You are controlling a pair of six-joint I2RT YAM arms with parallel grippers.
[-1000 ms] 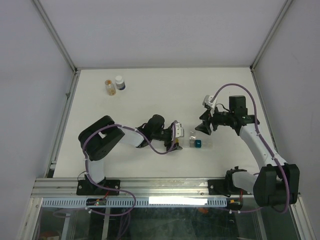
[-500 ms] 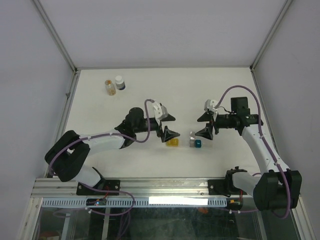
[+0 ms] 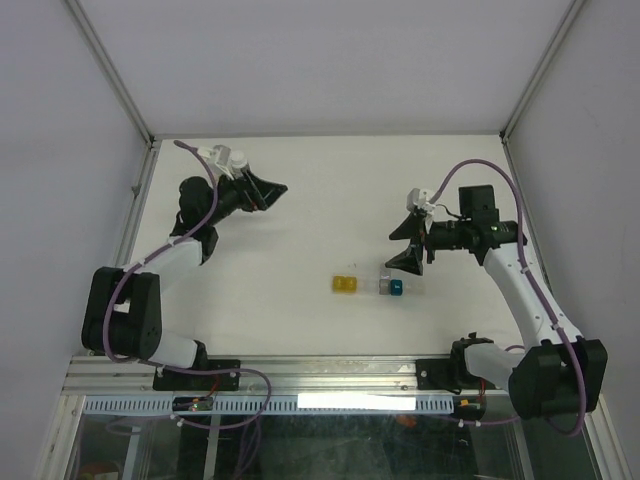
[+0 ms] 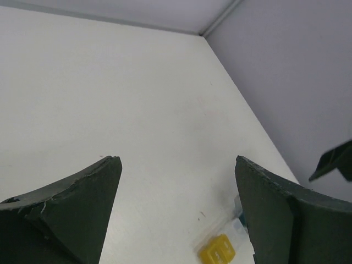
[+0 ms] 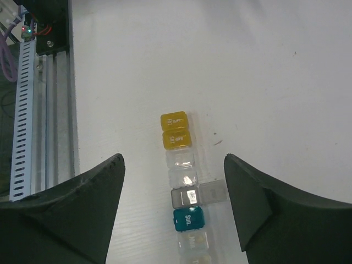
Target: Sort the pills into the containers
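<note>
The containers sit mid-table: a yellow one (image 3: 345, 284) and a teal one (image 3: 396, 289) joined to a clear section. In the right wrist view they form one strip, with yellow (image 5: 176, 130), clear cells (image 5: 182, 168), a grey cell with its lid open (image 5: 190, 196) and teal (image 5: 190, 219). My right gripper (image 3: 393, 250) (image 5: 173, 158) hovers open just behind the teal end, holding nothing. At the back left my left gripper (image 3: 272, 193) (image 4: 176, 159) stands open and empty, far from the yellow container (image 4: 217, 256). No pills show in any view.
A white bottle (image 3: 238, 158) stands at the back left corner, partly covered by the left wrist. Metal frame rails (image 3: 125, 230) run along the table's left and right sides, and a slotted rail (image 5: 25, 110) lines the near edge.
The left arm has swung from beside the yellow container out to the back left corner, its jaws opening on the way. The right gripper opened wider and barely shifted.
</note>
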